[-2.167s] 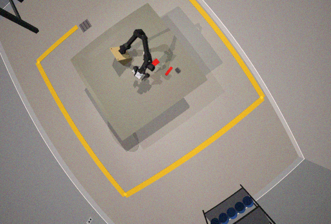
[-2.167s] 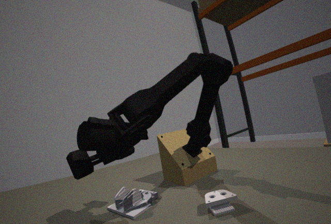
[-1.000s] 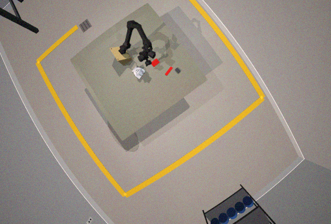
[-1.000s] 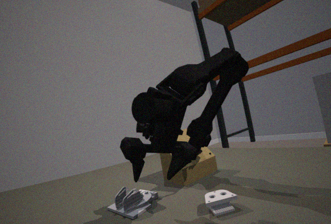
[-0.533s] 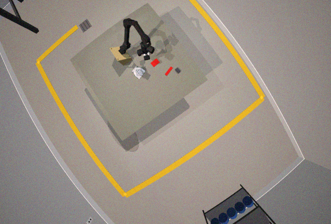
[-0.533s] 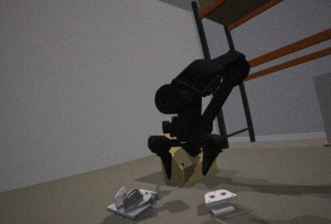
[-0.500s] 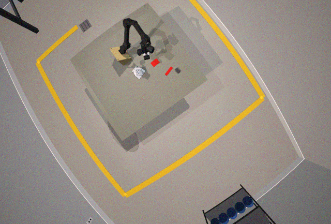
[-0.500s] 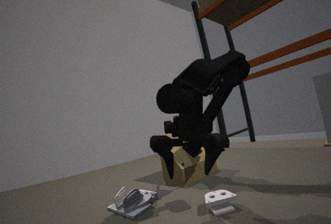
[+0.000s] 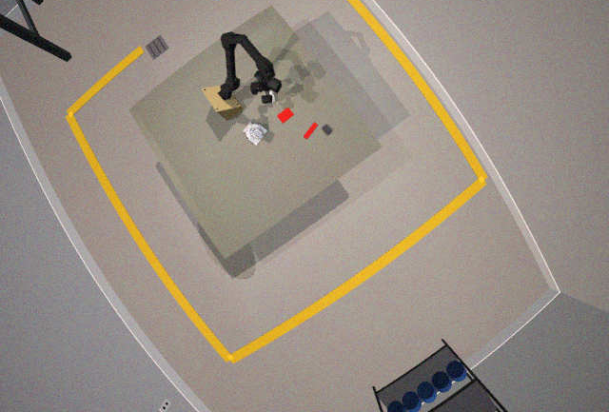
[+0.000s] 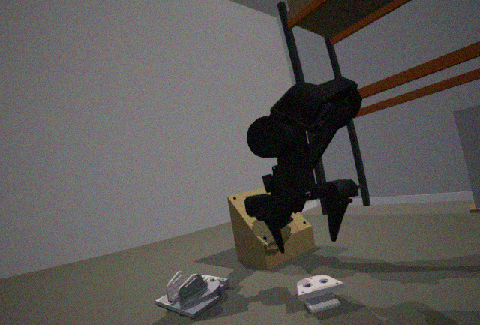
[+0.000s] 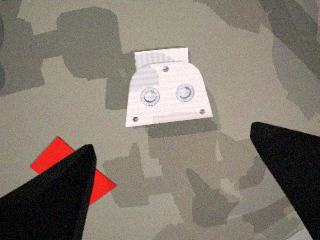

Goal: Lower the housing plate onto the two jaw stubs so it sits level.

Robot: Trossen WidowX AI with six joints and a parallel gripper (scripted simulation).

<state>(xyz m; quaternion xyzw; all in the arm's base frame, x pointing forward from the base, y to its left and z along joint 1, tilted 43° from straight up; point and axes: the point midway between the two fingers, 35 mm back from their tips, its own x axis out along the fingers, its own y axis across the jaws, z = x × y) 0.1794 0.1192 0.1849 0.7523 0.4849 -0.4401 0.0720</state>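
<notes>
The white housing plate (image 9: 272, 96) (image 10: 319, 284) (image 11: 167, 107) has two large holes and rests flat on a ribbed white stand, apart from the jaw assembly. The white base (image 10: 193, 308) stands to the left of it in the exterior view, with two upright jaws (image 10: 193, 287) side by side on it; the whole assembly (image 9: 254, 133) also shows from above. My gripper (image 10: 307, 246) (image 11: 175, 140) is open and empty. It points down and hangs above the housing plate's area, touching neither white part. In the top view it partly hides the plate.
A tan wedge-shaped block (image 9: 215, 97) (image 10: 250, 245) stands behind the white parts, under the arm's base. A red rectangle (image 9: 284, 115) (image 11: 56, 151) lies close to the housing plate. A red strip (image 9: 310, 130) and a small dark block (image 9: 326, 128) lie farther off.
</notes>
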